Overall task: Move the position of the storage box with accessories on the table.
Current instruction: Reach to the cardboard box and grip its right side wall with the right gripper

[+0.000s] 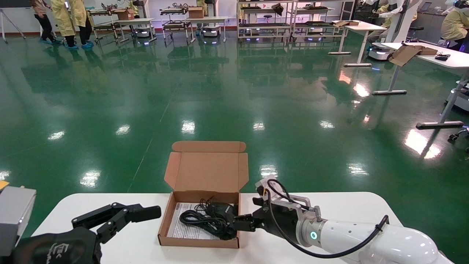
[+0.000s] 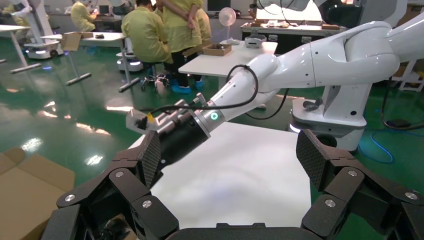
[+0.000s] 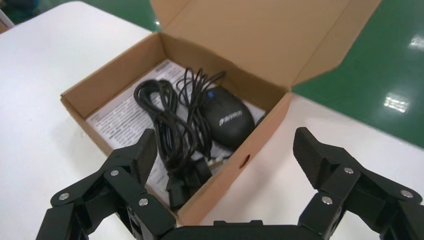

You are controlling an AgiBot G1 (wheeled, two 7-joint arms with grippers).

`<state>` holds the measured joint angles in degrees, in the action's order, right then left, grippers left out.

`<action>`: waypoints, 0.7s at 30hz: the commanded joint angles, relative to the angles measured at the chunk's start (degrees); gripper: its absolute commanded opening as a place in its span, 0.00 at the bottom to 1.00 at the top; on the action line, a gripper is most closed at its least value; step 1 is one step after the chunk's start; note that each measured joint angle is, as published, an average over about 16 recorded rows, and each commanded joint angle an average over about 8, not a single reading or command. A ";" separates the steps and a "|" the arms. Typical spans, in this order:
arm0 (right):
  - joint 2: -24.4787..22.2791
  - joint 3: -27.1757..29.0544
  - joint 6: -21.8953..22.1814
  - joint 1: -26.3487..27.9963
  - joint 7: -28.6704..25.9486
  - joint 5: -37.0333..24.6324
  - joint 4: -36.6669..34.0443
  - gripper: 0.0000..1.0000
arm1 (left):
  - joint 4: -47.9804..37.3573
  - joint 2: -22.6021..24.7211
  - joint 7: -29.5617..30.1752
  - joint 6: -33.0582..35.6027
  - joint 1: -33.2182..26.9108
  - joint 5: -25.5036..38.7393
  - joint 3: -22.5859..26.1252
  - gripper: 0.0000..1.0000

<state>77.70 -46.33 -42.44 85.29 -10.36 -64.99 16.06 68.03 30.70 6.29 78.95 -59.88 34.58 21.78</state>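
1. The bench [image 1: 110, 253] is a white, smooth top with rounded corners, standing on a glossy green floor [image 1: 110, 110] that mirrors the ceiling lights.
2. Behind it the room holds other white desks [image 1: 452, 60] on metal legs, wheeled racks [image 1: 263, 18] along the far wall, and people in yellow coats [image 1: 69, 18] at the far left.
3. The storage box [image 1: 163, 229] sits at the far middle of the bench, lid [image 1: 207, 170] standing open and upright on the side away from the robot.
4. Inside it lie the accessories: a white printed sheet [image 1: 181, 227] flat on the bottom, a coiled black cable [image 1: 201, 222] on top of it, and a black mouse [image 1: 220, 209] next to the coil.
5. The right pincer [image 1: 242, 223] is at the box's right wall, fingers apart, one finger above the box, over its rim, and the other outside the wall; whether the pads touch the cardboard cannot be told.
6. The left pincer [image 1: 124, 216] hangs over the bench left of the box, well clear of it, fingers spread and empty.
7. Only the right wrist view shows the straddle plainly, along with the mouse [image 3: 227, 117], its white logo, and the print on the sheet [image 3: 125, 120].
8. Only the left wrist view shows the right arm [image 2: 300, 65] from the side, reaching across the bare bench [image 2: 240, 175] and a corner of the box lid [image 2: 25, 190].
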 commanded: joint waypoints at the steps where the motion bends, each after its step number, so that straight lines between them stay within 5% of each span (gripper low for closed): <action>1: 0.10 0.29 0.64 -0.22 0.41 0.99 0.29 1.00 | -0.01 0.00 0.00 -0.01 0.00 0.00 0.00 1.00; 13: -5.21 0.81 -1.40 3.24 -5.60 1.79 -1.47 1.00 | -0.01 0.00 0.00 -0.01 0.01 0.00 0.00 1.00; 21: -2.67 1.43 1.15 4.91 -14.77 3.28 -5.02 1.00 | -0.01 0.00 0.00 -0.01 0.01 0.00 0.00 1.00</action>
<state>74.94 -45.14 -41.11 89.99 -24.81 -61.99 11.50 68.02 30.70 6.28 78.94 -59.87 34.58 21.77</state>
